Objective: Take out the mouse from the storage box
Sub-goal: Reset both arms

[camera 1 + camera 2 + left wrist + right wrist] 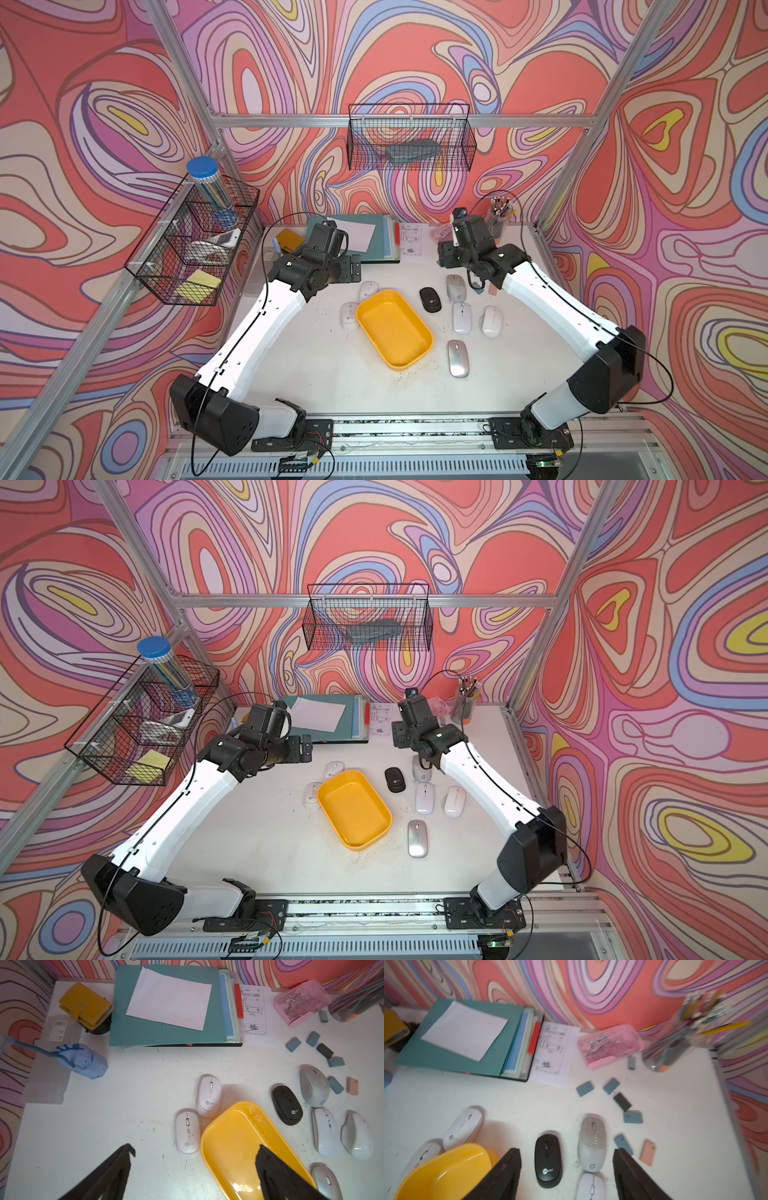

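- Table [316, 374] white, walled by swirled pink-orange panels
- Left gripper [195, 1148] spread wide, empty, hanging near the far end of the box [395, 332]
- Right gripper [566, 1151] parted, nothing between its fingers as far as the blurred wrist view shows, hovering near the black mouse [430, 298]
- Box yellow, empty, mid-table
- Black mouse on the table just right of the box
- Six paler mice [461, 317] lie around

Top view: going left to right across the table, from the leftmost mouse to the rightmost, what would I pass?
Leftmost white mouse → yellow storage box → black mouse → grey, white and silver mice, roughly in line → rightmost white mouse. The other white mouse overlaps these in the order, so I skip it.
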`<action>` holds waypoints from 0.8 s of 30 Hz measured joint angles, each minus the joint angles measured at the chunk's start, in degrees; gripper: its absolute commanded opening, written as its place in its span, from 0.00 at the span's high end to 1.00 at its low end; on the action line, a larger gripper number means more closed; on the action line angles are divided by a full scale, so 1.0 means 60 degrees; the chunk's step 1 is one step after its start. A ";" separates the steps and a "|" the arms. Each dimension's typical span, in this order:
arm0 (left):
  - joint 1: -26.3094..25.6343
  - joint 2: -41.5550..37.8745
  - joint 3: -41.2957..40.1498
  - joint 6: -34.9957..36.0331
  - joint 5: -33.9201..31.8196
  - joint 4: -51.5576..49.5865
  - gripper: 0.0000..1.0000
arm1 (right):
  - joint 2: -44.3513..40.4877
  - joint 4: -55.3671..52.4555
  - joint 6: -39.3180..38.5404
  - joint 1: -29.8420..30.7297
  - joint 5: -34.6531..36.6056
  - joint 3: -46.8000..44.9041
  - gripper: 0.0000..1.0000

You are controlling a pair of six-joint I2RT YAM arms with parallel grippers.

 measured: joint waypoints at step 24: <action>0.0423 -0.1526 -0.8918 0.2936 -0.3989 1.1271 0.09 | -0.1147 0.7027 -0.1894 -0.4182 0.1435 -0.5683 0.02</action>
